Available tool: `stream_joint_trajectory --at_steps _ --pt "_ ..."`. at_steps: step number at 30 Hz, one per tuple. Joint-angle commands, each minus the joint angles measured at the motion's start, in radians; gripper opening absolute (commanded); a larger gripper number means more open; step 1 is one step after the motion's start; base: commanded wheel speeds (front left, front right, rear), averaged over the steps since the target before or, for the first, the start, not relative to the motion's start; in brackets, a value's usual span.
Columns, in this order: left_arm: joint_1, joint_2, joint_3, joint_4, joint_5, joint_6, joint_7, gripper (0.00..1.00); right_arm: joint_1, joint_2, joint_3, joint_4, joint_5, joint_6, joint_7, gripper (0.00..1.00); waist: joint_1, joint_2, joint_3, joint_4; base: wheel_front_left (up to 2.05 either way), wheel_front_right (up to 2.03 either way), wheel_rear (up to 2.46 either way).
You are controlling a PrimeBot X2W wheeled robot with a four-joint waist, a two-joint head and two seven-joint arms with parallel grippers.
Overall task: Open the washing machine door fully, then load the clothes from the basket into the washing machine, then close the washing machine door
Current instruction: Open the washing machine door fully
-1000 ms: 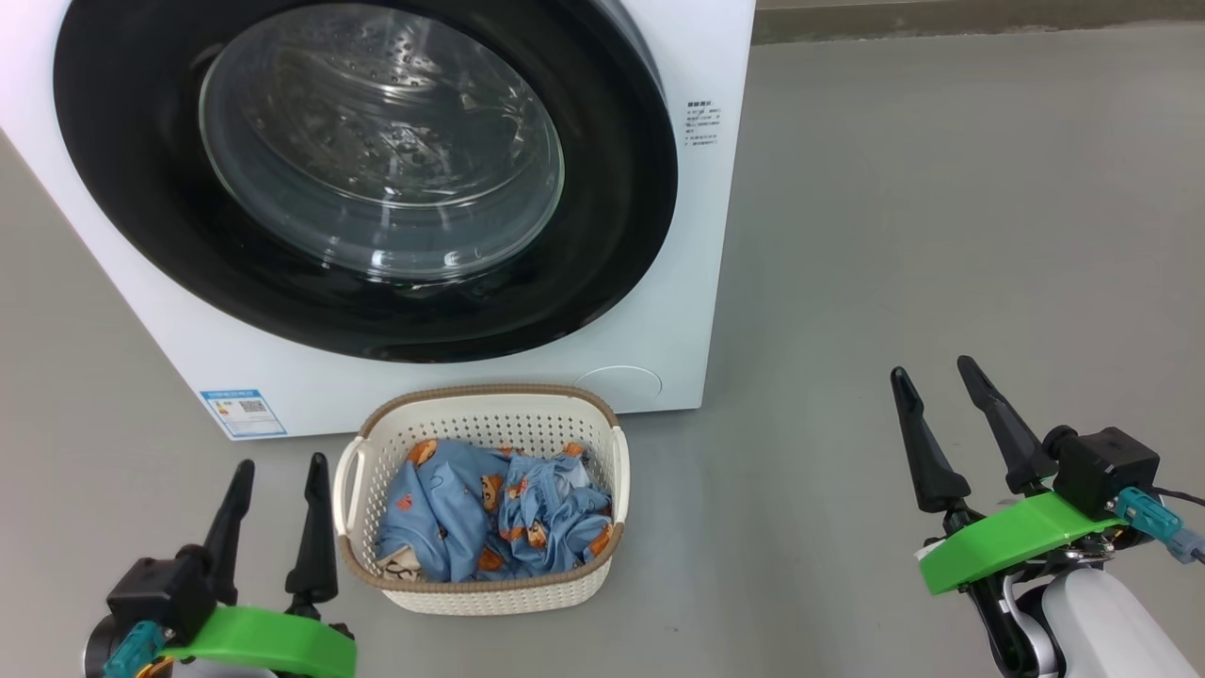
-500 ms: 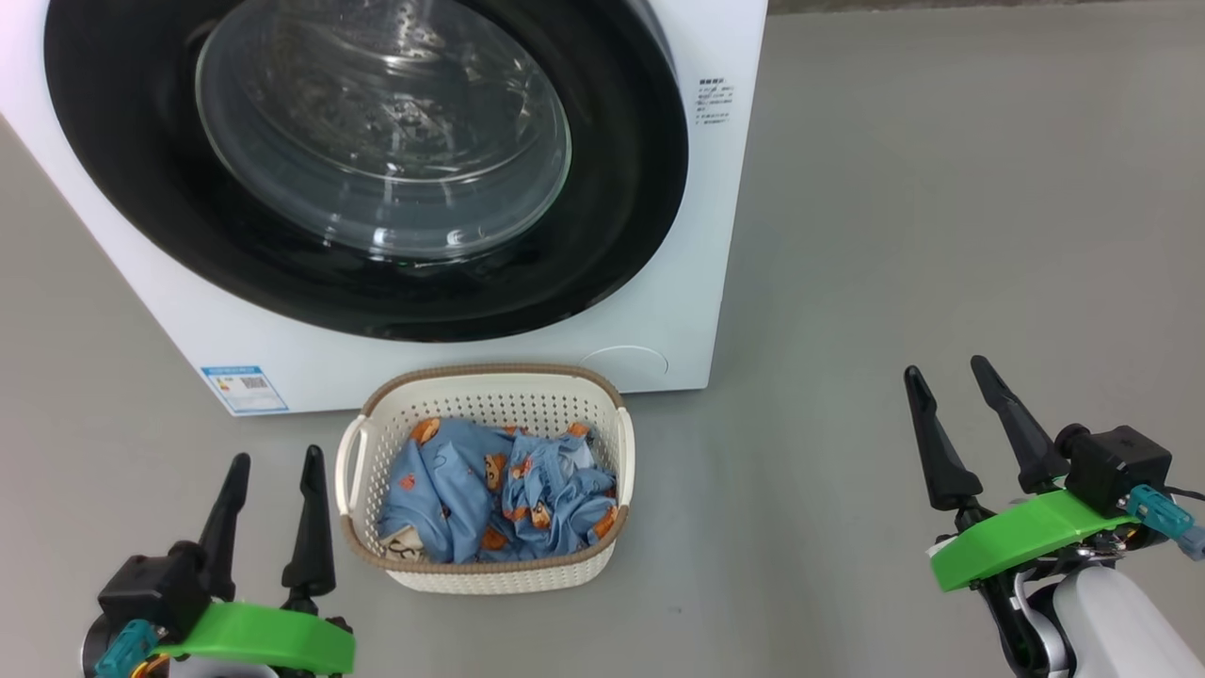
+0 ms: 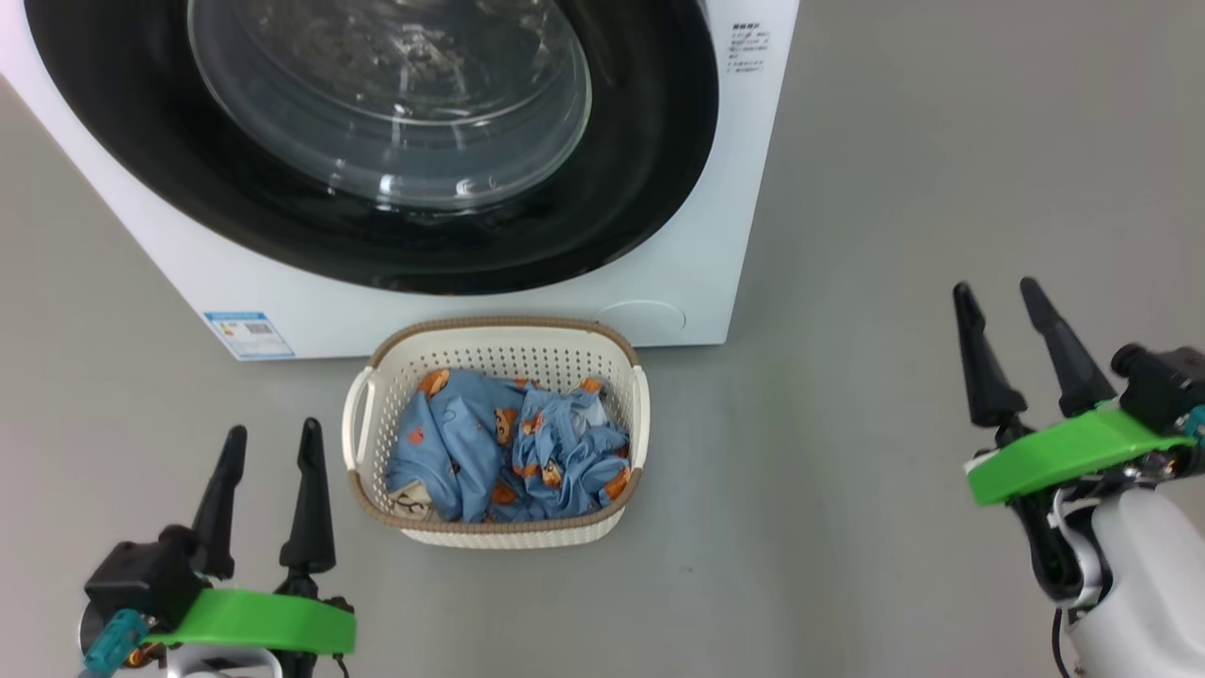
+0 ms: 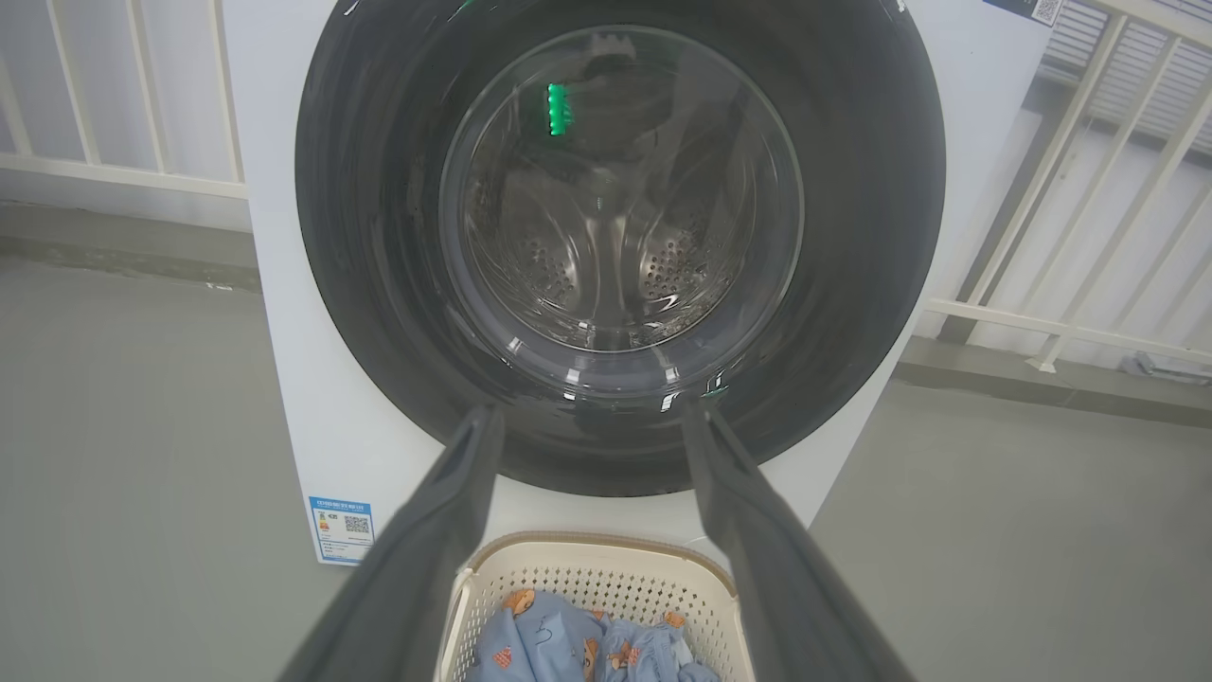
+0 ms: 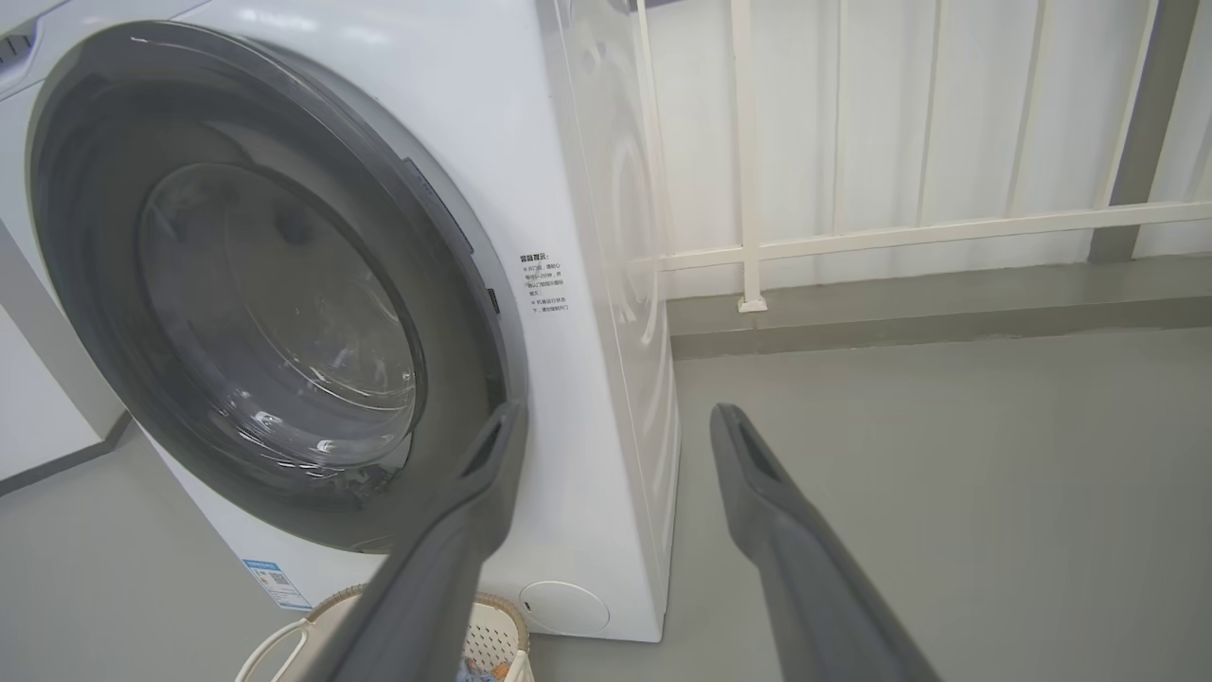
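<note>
The white washing machine (image 3: 678, 273) (image 4: 284, 284) (image 5: 568, 189) stands ahead with its round door (image 3: 650, 169) (image 4: 852, 237) (image 5: 95, 284) closed, black rim around a clear glass bowl. In front of it on the floor sits the cream basket (image 3: 499, 532) (image 4: 606, 568) (image 5: 492, 625) holding the light blue bear-print clothes (image 3: 499, 447) (image 4: 568, 644). My left gripper (image 3: 271, 435) (image 4: 587, 412) is open and empty, just left of the basket. My right gripper (image 3: 996, 287) (image 5: 615, 412) is open and empty, well to the right of the machine over bare floor.
Grey floor (image 3: 894, 235) spreads to the right of the machine. A white railing (image 5: 900, 227) (image 4: 1089, 284) runs along the wall behind. A blue label sticker (image 3: 249, 334) marks the machine's lower left front.
The head camera has tilted down and moved nearer, so machine and basket sit higher in view. My right gripper has sunk slightly and shifted right. The left gripper holds roughly the same place.
</note>
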Motion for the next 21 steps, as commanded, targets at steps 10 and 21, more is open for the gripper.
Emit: stream_joint_trajectory --at_steps 10,21 --pt "-0.063 0.006 0.043 -0.053 0.031 -0.018 -0.009 1.0 -0.167 -0.064 0.037 0.025 0.15 0.005 -0.012 0.0 -0.0001 0.0 0.098 0.024 0.0 0.0 0.0" --pt "-0.106 -0.014 0.036 -0.074 0.041 -0.029 -0.009 1.0 -0.356 -0.137 0.11 0.02 0.425 0.005 0.025 0.0 -0.0001 0.0 0.191 0.072 0.0 0.0 0.0"
